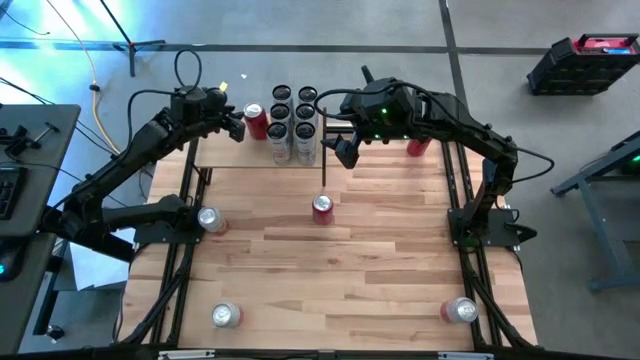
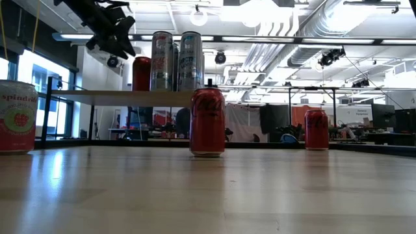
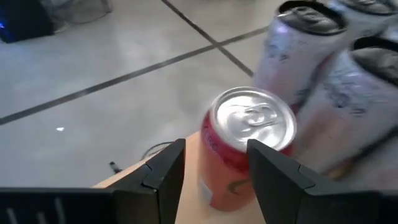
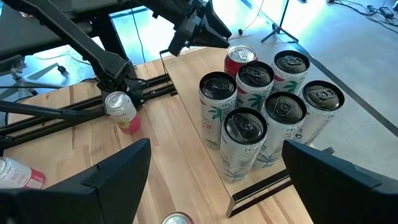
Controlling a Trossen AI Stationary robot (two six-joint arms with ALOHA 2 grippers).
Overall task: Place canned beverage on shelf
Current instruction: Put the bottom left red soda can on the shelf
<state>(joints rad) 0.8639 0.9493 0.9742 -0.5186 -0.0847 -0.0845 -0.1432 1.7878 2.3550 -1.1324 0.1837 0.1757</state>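
Red cola can (image 3: pixel 249 146) is standing upright on the shelf (image 1: pixel 225 155) just ahead of the left gripper (image 3: pixel 214 168), whose parted fingers are short of it, not clasping it, while the right gripper (image 1: pixel 345 150) is hanging open nearby.

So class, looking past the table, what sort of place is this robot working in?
Probably a robotics lab or workshop: exposed silver ceiling ducts, a bare grey concrete floor, and two dark robot arms at a butcher-block wooden table stocking drink cans on a small light-wood shelf.

A Coca-Cola script ran down the red can (image 2: pixel 207 121) mid-table; "spindrift" was printed on the strawberry can (image 2: pixel 16 117) at the table's edge; the tall white cans (image 4: pixel 240 145) read "CEL"
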